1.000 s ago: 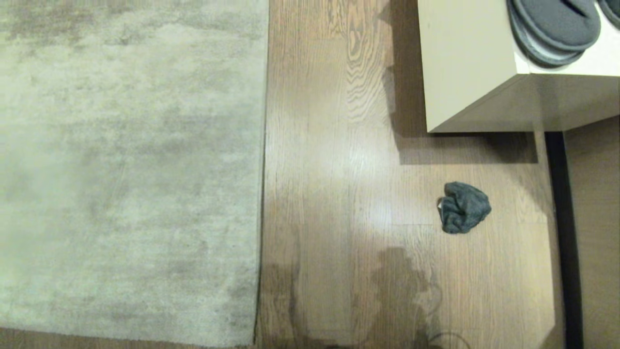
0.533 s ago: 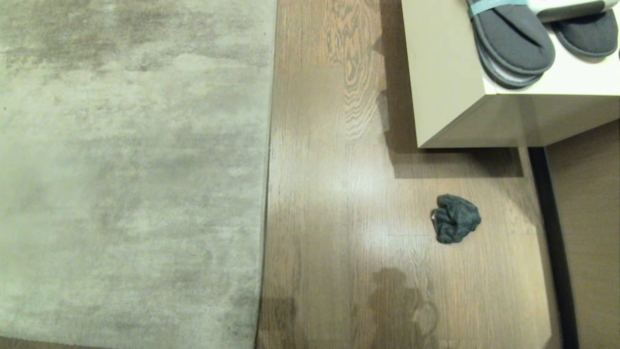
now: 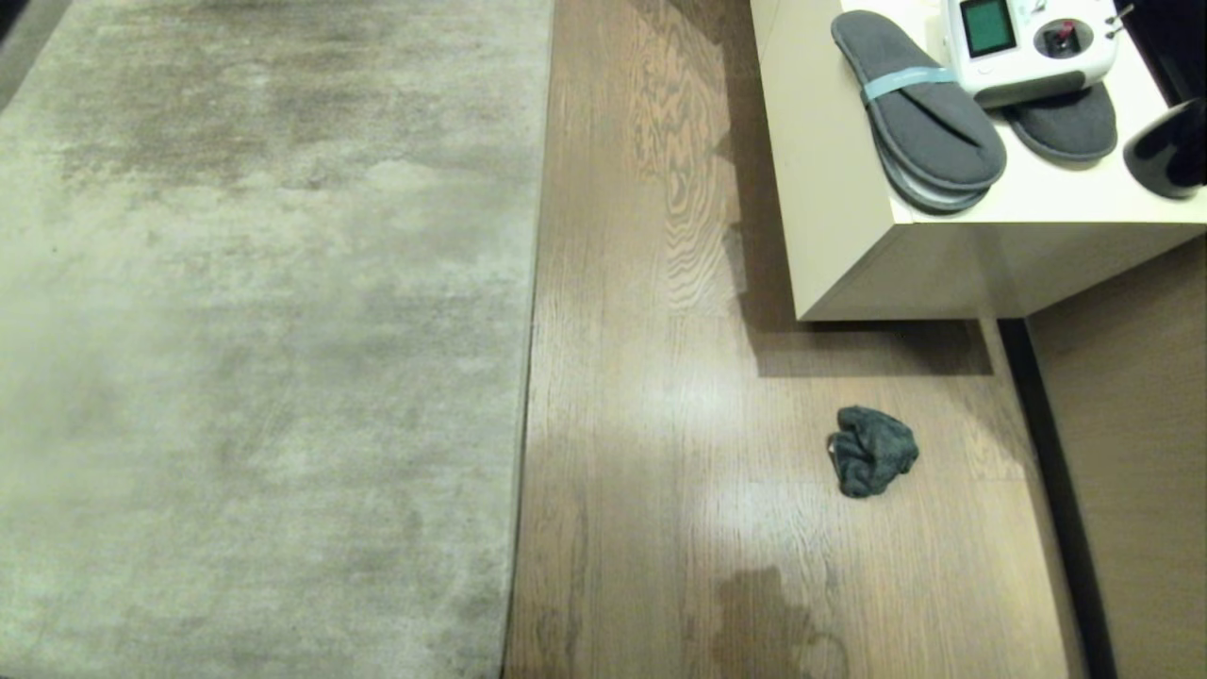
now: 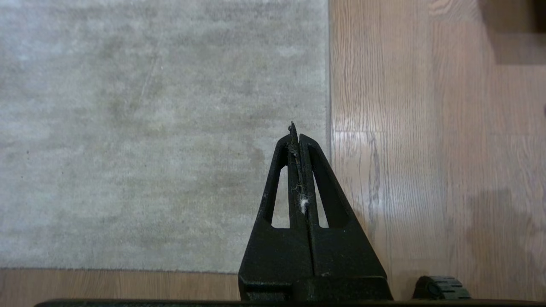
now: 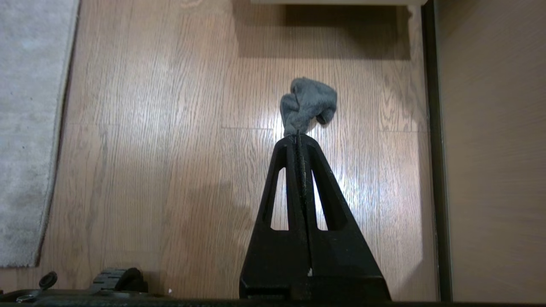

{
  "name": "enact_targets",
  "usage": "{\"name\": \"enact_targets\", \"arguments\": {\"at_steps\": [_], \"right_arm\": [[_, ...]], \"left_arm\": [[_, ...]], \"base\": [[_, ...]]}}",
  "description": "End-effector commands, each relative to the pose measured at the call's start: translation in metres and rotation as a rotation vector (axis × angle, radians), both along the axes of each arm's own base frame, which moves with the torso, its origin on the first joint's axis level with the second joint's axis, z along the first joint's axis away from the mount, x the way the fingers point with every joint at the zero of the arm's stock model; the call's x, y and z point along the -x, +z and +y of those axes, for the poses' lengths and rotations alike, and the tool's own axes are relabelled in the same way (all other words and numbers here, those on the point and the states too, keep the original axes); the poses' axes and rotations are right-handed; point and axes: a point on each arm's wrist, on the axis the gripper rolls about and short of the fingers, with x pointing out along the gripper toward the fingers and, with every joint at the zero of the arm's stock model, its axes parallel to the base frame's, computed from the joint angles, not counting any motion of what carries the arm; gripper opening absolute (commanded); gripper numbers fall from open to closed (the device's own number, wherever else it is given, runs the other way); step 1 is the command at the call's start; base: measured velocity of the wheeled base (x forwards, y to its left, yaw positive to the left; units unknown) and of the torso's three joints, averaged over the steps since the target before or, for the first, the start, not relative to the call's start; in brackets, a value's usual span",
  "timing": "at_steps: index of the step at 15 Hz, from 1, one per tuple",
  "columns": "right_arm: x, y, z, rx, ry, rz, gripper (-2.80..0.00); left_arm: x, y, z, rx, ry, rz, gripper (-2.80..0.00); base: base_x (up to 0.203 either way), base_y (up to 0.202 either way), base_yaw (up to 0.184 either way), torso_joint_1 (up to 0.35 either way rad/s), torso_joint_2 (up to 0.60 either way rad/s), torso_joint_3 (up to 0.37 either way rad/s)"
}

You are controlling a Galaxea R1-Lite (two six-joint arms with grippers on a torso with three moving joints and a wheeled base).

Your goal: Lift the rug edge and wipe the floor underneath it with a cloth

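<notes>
The pale grey-beige rug (image 3: 264,330) lies flat on the left, its straight rug edge (image 3: 531,330) running away from me beside the wood-plank floor (image 3: 660,424). The crumpled dark teal-grey cloth (image 3: 872,451) lies alone on the floor near the cabinet. Neither arm shows in the head view. In the left wrist view my left gripper (image 4: 295,128) hangs shut and empty above the rug, close to its edge (image 4: 329,85). The right wrist view has my right gripper (image 5: 297,135) shut and empty, high over the floor, with the cloth (image 5: 308,104) lying beyond its tips and a rug corner (image 5: 36,263) off to the side.
A cream cabinet (image 3: 849,189) stands at the back right with dark grey slippers (image 3: 919,132), a white device with a screen (image 3: 1028,42) and a dark round object (image 3: 1165,151) on top. A dark strip (image 3: 1047,471) runs along the right wall. My base wheel (image 5: 115,279) shows.
The whole head view has shifted: the scene slid down the picture and more of the cabinet top with slippers and device came into sight. Rug and cloth lie where they were.
</notes>
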Motion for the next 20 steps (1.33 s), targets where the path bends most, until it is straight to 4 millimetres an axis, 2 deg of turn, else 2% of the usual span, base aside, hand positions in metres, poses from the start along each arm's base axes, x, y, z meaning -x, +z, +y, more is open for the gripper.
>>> {"name": "enact_targets", "arguments": {"at_steps": [1,20], "right_arm": [[-0.0001,0.0001,0.0000,0.002,0.000,0.001,-2.80],[-0.0001,0.0001,0.0000,0.001,0.000,0.001,-2.80]], "left_arm": [[0.0000,0.0000,0.0000,0.000,0.000,0.000,-2.80],[0.0000,0.0001,0.0000,0.000,0.001,-0.001,-2.80]], "base": [[0.000,0.000,0.000,0.002,0.00,0.199],[0.000,0.000,0.000,0.003,0.00,0.203]]}}
